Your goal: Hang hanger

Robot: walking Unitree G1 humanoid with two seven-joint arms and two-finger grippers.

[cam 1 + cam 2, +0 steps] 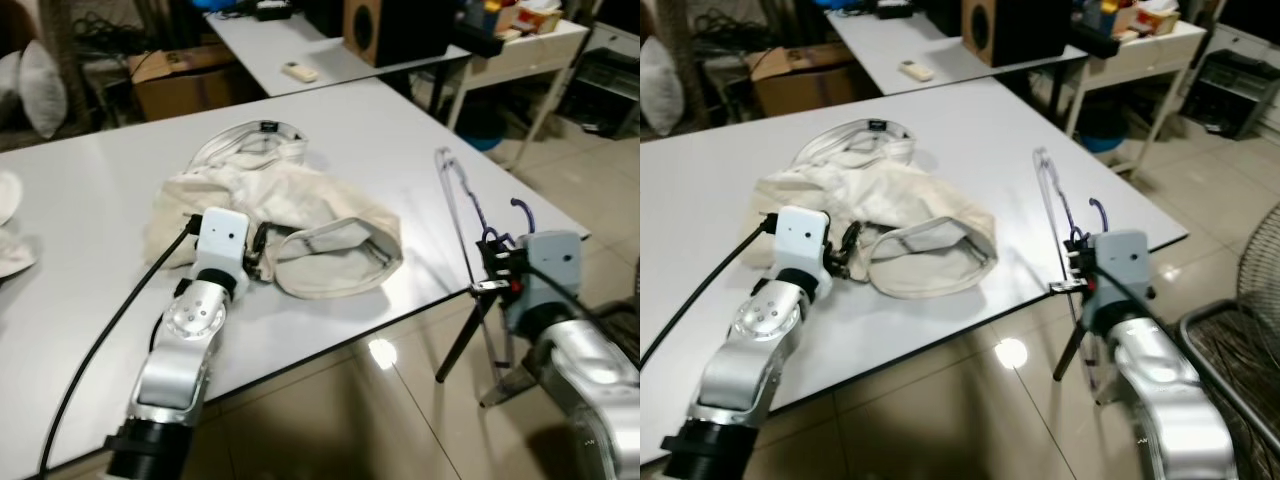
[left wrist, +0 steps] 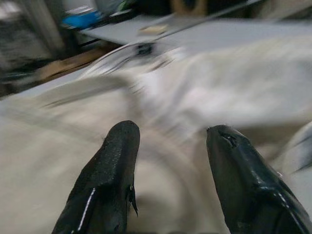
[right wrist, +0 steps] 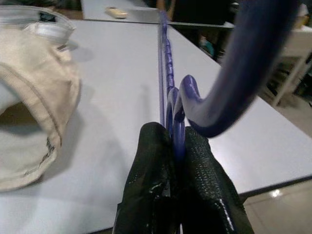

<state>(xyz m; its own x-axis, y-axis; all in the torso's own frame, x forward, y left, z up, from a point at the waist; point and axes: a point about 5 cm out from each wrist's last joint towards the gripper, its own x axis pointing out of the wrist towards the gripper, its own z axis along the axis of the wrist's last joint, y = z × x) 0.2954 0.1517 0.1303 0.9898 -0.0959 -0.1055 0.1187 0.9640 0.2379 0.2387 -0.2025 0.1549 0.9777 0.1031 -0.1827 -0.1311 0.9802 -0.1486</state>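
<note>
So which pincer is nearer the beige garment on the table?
Left. The left pincer is open right over the beige garment; the right pincer is off at the table edge, shut on the purple hanger.

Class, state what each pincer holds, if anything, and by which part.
The right pincer is shut on the purple hanger, near the base of its hook. The left pincer is open over the beige garment, holding nothing.

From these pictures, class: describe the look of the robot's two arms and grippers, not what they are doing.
Both arms are silver metal with rounded joint housings. Each ends in a boxy pale wrist block. A black cable runs along the left arm to its block. The right arm also carries a thin black cable. The left gripper and right gripper each have two long black fingers with a textured surface.
</note>
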